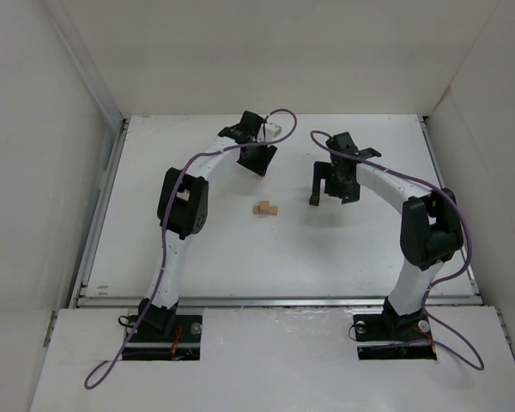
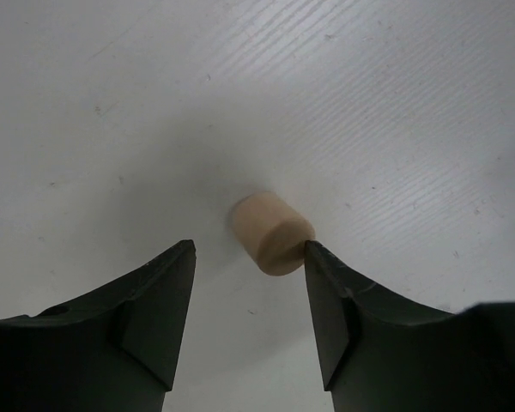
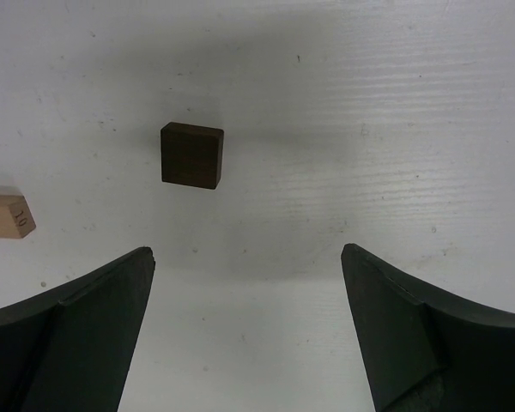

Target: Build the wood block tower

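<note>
Status: left tool (image 2: 249, 249) open, pale cylinder (image 2: 273, 233) at frame centre touching its lower-right finger. Right tool (image 3: 247, 251) open wide; dark brown cube (image 3: 191, 155) upper left on tabletop (image 3: 395, 129), tan block (image 3: 4, 216) at left edge.

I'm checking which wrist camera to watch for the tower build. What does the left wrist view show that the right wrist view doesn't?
Only the left wrist view shows a pale tan cylinder, just ahead of the left gripper, beside one fingertip. Only the right wrist view shows a dark brown block ahead of the open right gripper and a tan block marked 10 at the left edge. Both show the white table and a pair of dark fingers at the bottom.
</note>
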`<state>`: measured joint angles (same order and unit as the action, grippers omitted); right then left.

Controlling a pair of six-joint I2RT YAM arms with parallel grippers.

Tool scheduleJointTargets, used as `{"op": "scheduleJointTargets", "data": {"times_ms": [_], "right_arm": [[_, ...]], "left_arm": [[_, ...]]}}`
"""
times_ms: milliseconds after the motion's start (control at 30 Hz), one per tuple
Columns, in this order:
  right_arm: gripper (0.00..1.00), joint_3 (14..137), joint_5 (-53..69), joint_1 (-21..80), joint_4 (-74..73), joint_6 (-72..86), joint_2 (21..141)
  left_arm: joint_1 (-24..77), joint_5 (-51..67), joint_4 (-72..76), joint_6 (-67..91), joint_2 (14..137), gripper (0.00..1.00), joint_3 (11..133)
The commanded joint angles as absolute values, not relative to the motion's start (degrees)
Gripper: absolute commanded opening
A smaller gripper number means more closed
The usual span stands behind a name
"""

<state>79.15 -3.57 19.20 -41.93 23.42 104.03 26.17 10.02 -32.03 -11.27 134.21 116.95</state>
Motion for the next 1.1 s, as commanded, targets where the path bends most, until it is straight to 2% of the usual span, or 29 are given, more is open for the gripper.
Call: {"op": "scheduleJointTargets", "data": {"times_ms": [0,67,633,833,1067], "right_arm": [[0.95,81.0,-4.9,19.6,-41.0,24.1,103.0],[0.95,80.5,-4.9,19.6,-41.0,24.1,103.0],[0.95,79.5,-6.0,19.6,-41.0,24.1,102.0],[0.95,79.5,-6.0,19.6,-41.0,24.1,102.0],[0.95,78.9,-6.0,19.6,-41.0,24.1,102.0]], "left_arm": [[26.2,14.6,-32.4,-9.8,131.7,0.52,114.6],[26.2,14.6,-31.8,-9.2,130.6,0.55,113.4],[27.2,14.7,-31.7,-13.1,130.5,0.54,114.4],[27.2,19.9,-32.3,-13.5,128.9,0.6,115.0],[27.8,19.8,-33.7,-14.2,132.5,0.61,118.6]]}}
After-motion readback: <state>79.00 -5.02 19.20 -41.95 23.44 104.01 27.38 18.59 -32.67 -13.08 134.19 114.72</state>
